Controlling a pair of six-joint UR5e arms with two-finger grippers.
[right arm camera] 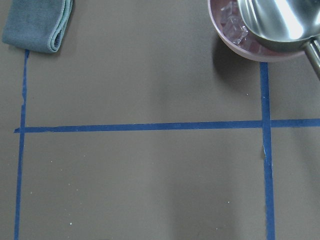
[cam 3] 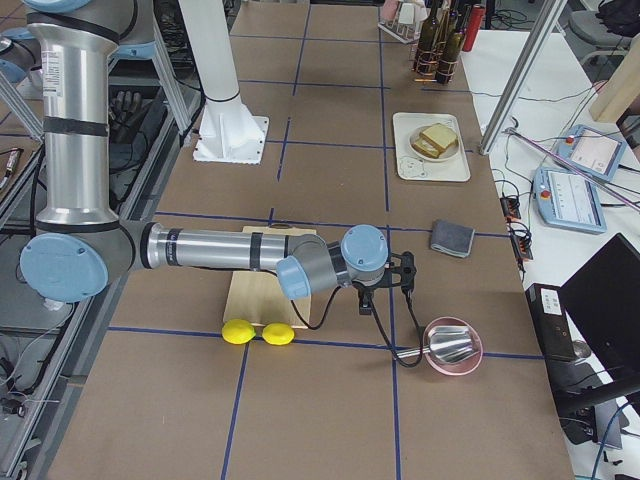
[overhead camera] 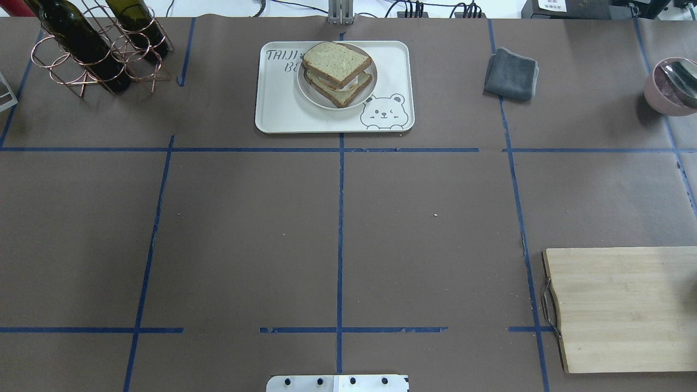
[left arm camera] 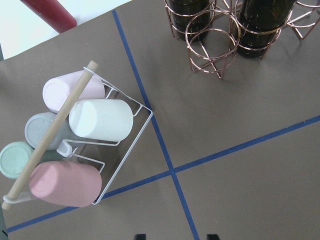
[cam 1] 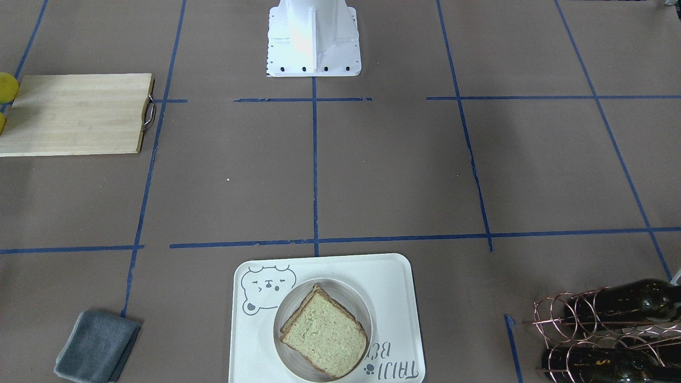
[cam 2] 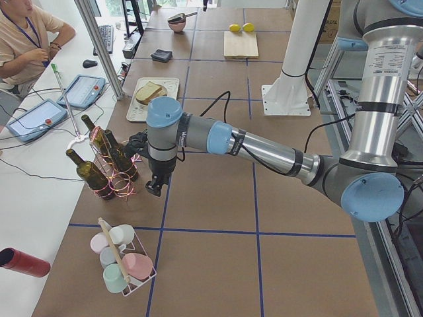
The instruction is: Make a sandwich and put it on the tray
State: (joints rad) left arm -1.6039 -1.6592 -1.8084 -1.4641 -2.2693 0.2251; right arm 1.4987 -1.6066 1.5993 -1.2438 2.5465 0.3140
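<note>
The sandwich (overhead camera: 337,68) is stacked on a small round white plate (overhead camera: 307,90) that stands on the cream bear tray (overhead camera: 283,111) at the table's far middle. A white edge of egg shows between the two bread slices. The sandwich (cam 1: 325,332) and tray (cam 1: 393,276) also show in the front view. My left gripper (cam 2: 153,188) hangs beside the wine rack, far from the tray. In the left wrist view its fingertips (left arm camera: 140,236) stand partly apart with nothing between them. My right gripper (cam 3: 406,272) is near the pink bowl. It is wide open.
A copper rack with wine bottles (overhead camera: 92,49) stands at the far left. A wire rack of cups (left arm camera: 75,150) sits below my left wrist. A grey cloth (overhead camera: 511,74), a pink bowl with a metal scoop (right arm camera: 270,25), a wooden cutting board (overhead camera: 621,307) and two lemons (cam 3: 257,332) lie on the right.
</note>
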